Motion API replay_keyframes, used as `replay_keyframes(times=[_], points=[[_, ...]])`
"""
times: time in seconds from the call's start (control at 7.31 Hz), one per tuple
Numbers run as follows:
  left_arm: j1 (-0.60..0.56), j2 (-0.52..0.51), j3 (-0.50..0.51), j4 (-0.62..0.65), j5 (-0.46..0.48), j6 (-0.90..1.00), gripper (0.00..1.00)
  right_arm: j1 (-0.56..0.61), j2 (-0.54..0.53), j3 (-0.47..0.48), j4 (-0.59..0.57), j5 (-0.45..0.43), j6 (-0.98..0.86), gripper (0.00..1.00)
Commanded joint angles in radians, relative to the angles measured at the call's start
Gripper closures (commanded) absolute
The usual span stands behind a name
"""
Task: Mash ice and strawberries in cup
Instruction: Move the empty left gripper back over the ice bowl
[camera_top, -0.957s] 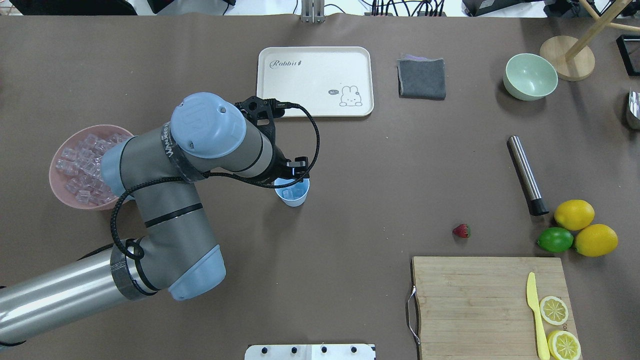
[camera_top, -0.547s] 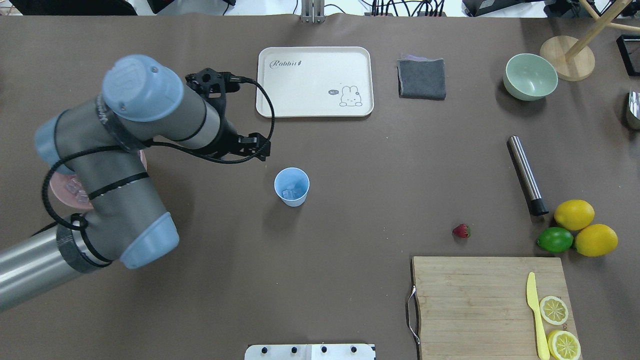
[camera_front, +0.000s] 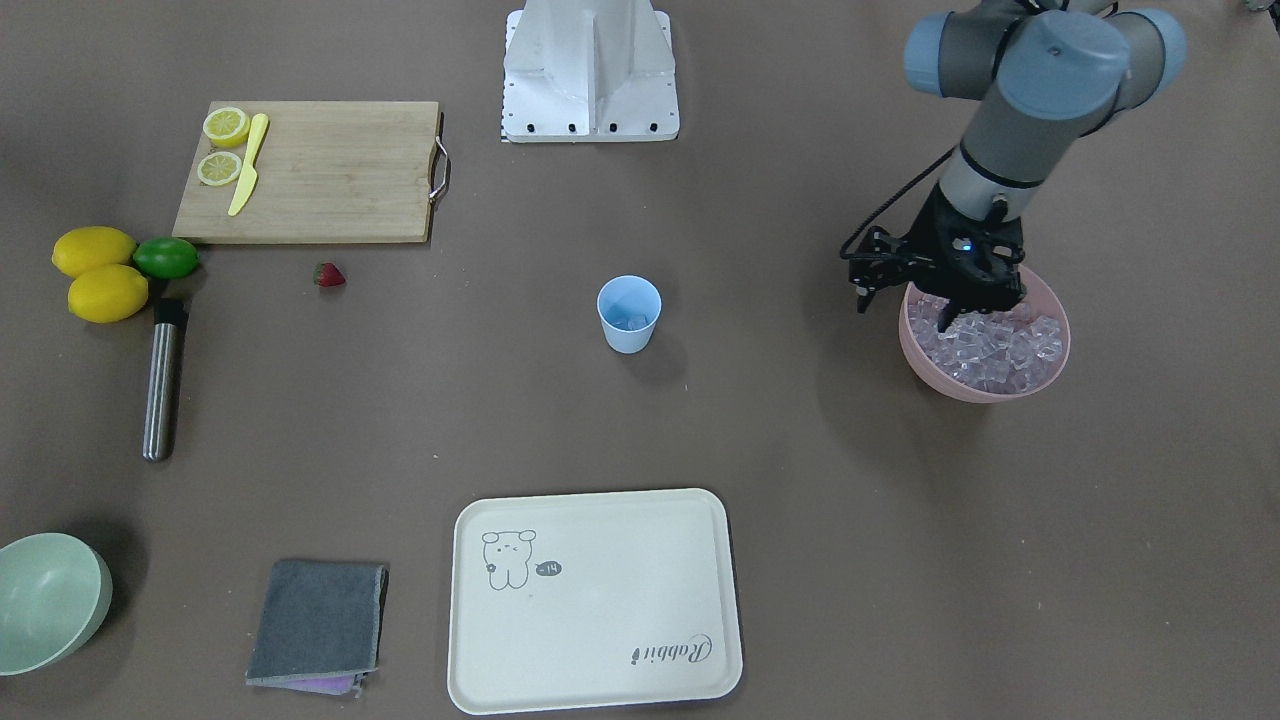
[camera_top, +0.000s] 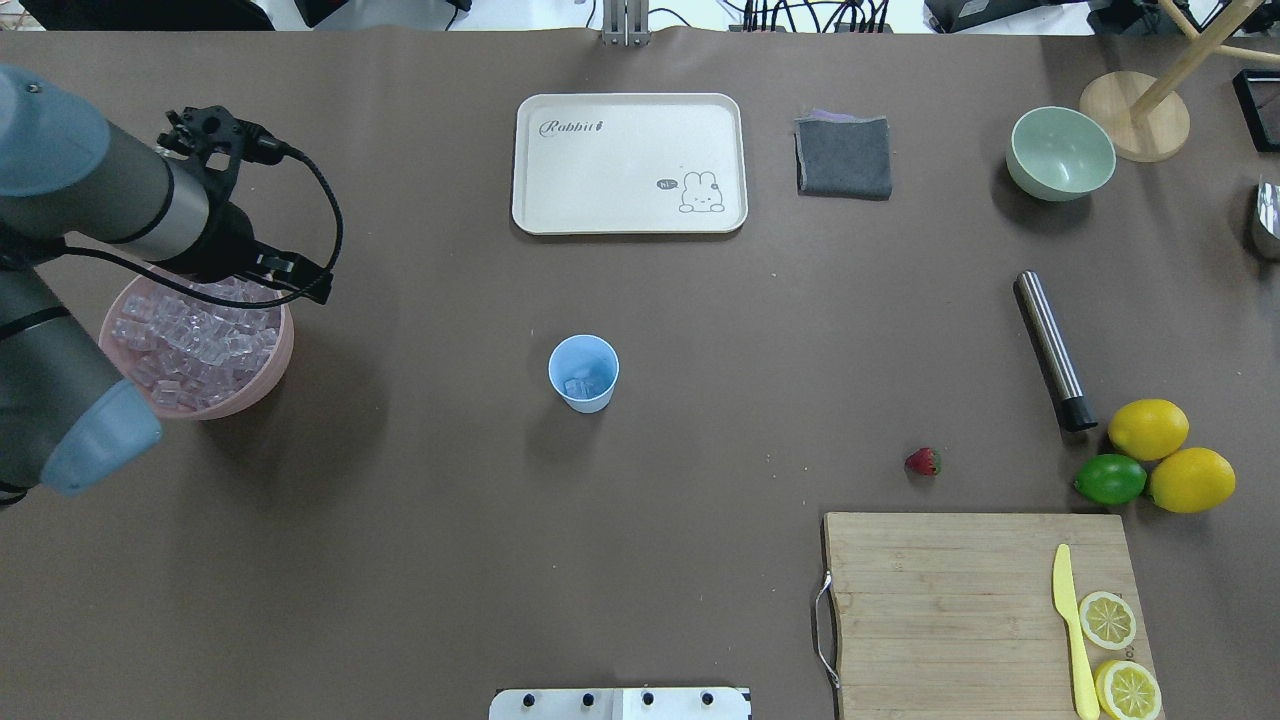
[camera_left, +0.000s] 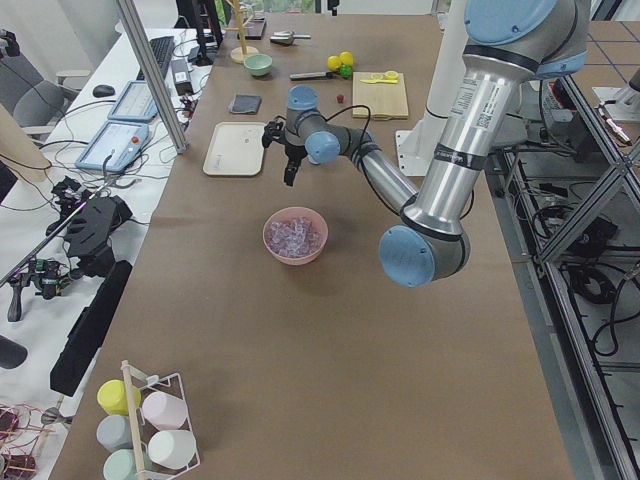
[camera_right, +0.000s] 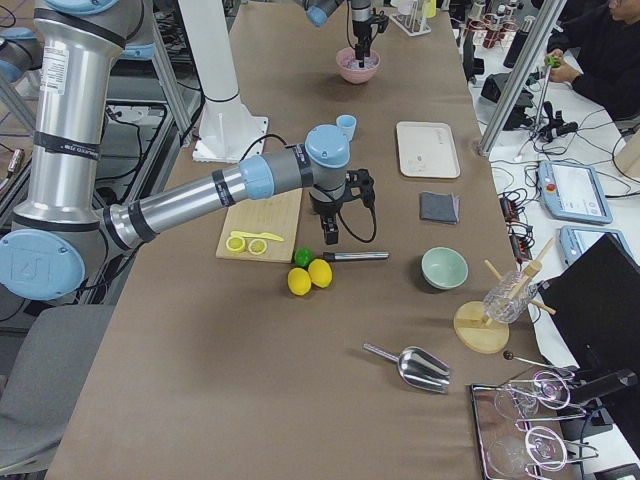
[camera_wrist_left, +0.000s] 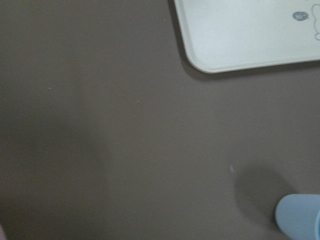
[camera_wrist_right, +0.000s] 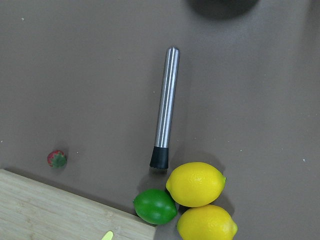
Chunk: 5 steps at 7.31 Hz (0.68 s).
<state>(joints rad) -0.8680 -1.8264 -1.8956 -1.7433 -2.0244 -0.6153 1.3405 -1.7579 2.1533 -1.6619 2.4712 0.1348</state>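
Ice, as small clear glassy cubes (camera_top: 190, 335), lies mostly heaped in a round pink plastic bowl (camera_front: 975, 392), well apart from the small light-blue plastic cup (camera_front: 627, 338) on the robot's left side; only a cube or two shows at the bottom of that cup, which stands upright and alone. The left gripper (camera_front: 968, 308) hangs beside the bowl, far from the cup, its jaws apparently apart with nothing between them, so I judge the ice-loading step only partly done. The small red strawberry with a green top (camera_top: 923, 461) lies on the table well to the cup's other side, untouched, not yet in the cup. Further out from the cup on that side lies a brushed-steel rod with a black tip (camera_top: 1052, 350), likely the masher. The right gripper (camera_right: 329, 232) hovers above that rod, and its jaws are apart. Adding the strawberry and all the mashing are left
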Motion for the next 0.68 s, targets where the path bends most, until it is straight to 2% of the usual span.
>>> replay_keyframes(times=[0.0,0.14,0.41,0.55], points=[[-0.032,0.122,-0.011,-0.075,0.019,0.179,0.07,-0.01,0.0,0.003,0.001,0.0,0.003,0.0],[-0.032,0.198,-0.014,-0.187,0.071,0.178,0.07,-0.018,0.002,0.005,0.001,0.0,0.012,0.0],[0.01,0.236,-0.013,-0.222,0.162,0.166,0.07,-0.021,0.002,0.005,0.001,0.0,0.014,0.0],[0.036,0.237,-0.01,-0.222,0.17,0.132,0.07,-0.021,0.0,0.005,0.001,0.036,0.012,0.0]])
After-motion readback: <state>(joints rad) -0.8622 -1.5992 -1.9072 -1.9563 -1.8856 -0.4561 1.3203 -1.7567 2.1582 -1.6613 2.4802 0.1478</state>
